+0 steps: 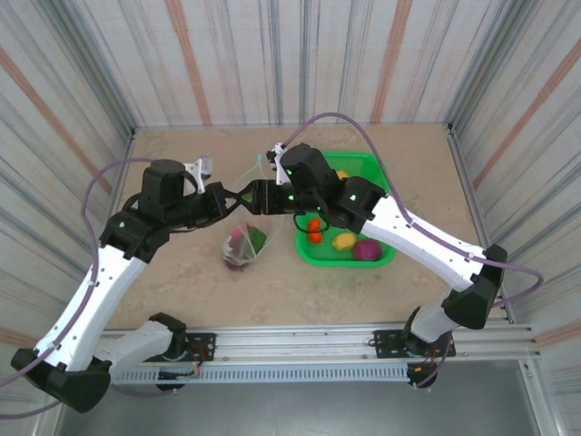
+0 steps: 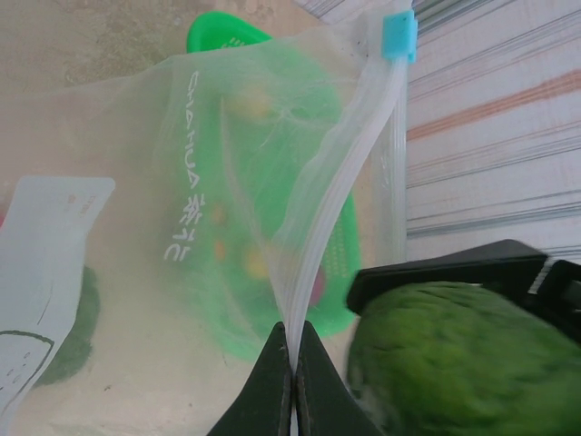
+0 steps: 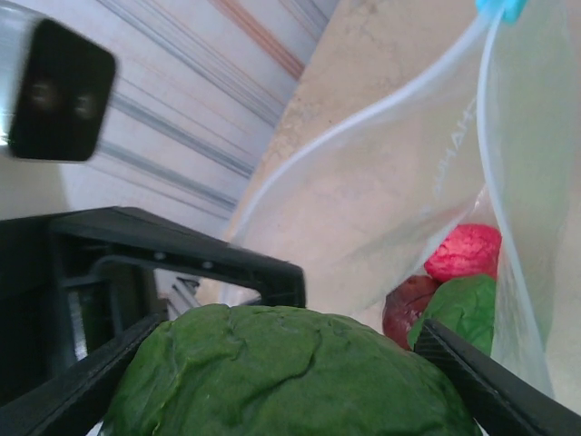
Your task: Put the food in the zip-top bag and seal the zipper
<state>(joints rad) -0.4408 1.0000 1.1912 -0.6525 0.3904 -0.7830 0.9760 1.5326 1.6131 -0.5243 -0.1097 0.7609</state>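
left gripper (image 2: 292,354) pinches the zipper (image 2: 338,182), holding the bag (image 2: 154,236) open; right gripper (image 3: 281,363) grips a cabbage (image 2: 454,363) at its mouth for dropping.

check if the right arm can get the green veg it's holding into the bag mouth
Probably yes: the left gripper pinches the zipper, holding the zip-top bag open, and the right gripper with the green vegetable sits right at its mouth, nothing between.

Enclosure walls (image 1: 272,54) on three sides: pale grey-white striped panels with a few orange-brown stripes. Tabletop (image 1: 182,272) beige, speckled, stone-look. Aluminium rail (image 1: 300,341) along the near edge, slotted strip (image 1: 300,372) just below it. Light even and diffuse — soft shadows on the tabletop.
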